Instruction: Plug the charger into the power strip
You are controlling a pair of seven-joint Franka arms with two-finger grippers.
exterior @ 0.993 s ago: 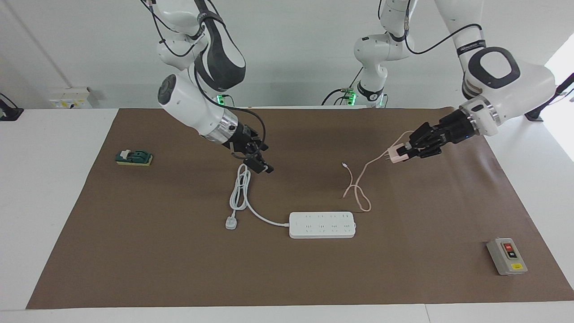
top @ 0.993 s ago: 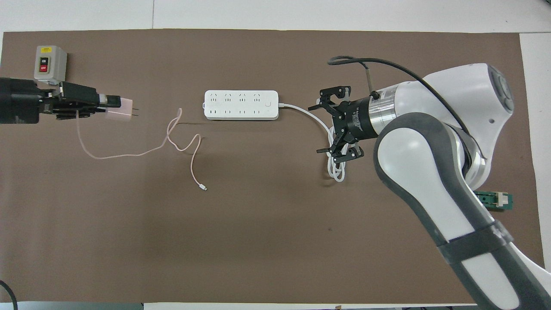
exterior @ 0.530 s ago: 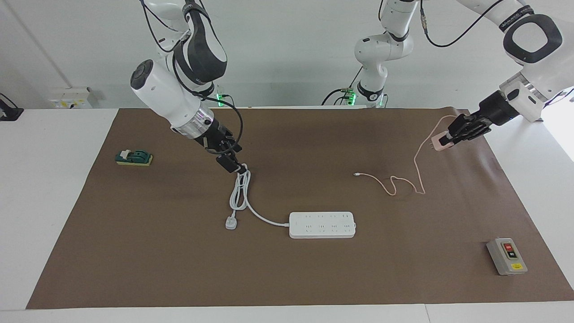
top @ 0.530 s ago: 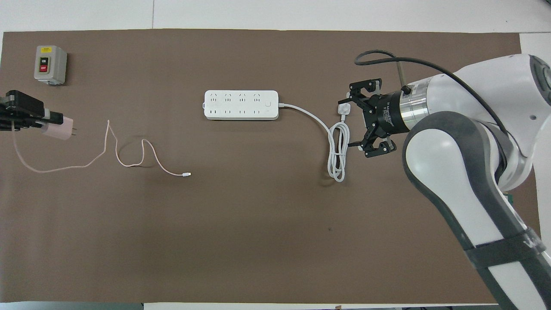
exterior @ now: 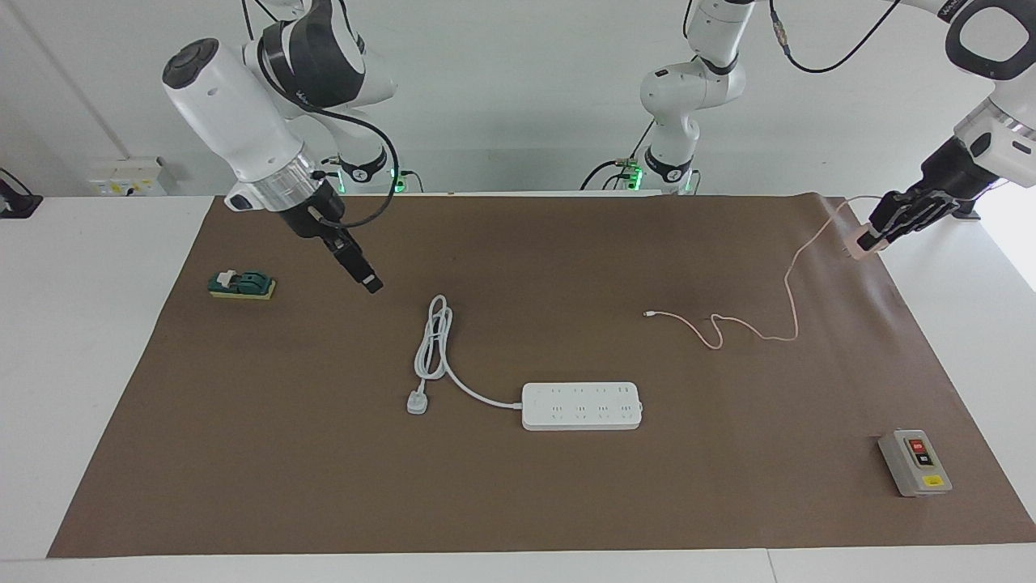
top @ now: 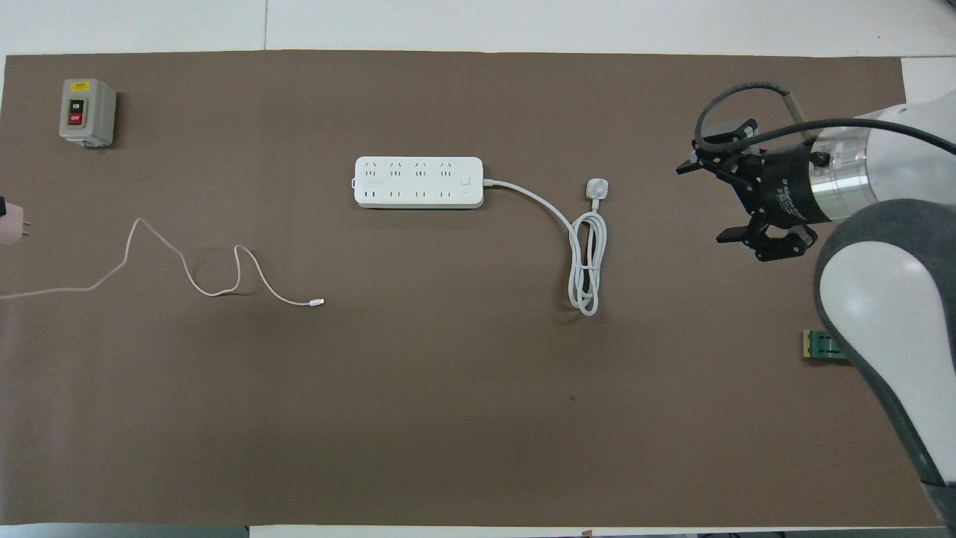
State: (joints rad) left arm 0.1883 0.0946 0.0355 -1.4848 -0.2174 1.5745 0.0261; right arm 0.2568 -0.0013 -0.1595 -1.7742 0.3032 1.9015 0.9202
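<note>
The power strip (exterior: 581,406) (top: 418,181) lies flat mid-mat, with its thick white cord (exterior: 433,348) looped and ending in a white plug (exterior: 417,402). My left gripper (exterior: 872,235) is shut on the pale-pink charger (exterior: 856,245) and holds it in the air over the mat's edge at the left arm's end. In the overhead view only the charger (top: 9,230) shows, at the frame edge. Its pink cable (exterior: 753,328) (top: 209,288) trails onto the mat. My right gripper (exterior: 366,279) (top: 702,203) is open and empty, over the mat between the cord loop and a green block.
A grey box with red and black buttons (exterior: 914,462) (top: 87,112) stands at the left arm's end, farther from the robots than the strip. A small green and yellow block (exterior: 241,285) (top: 825,347) sits near the mat's edge at the right arm's end.
My left gripper has carried the charger away from the strip toward the left arm's end, dragging the cable along. My right gripper has drawn away from the white cord toward the right arm's end.
</note>
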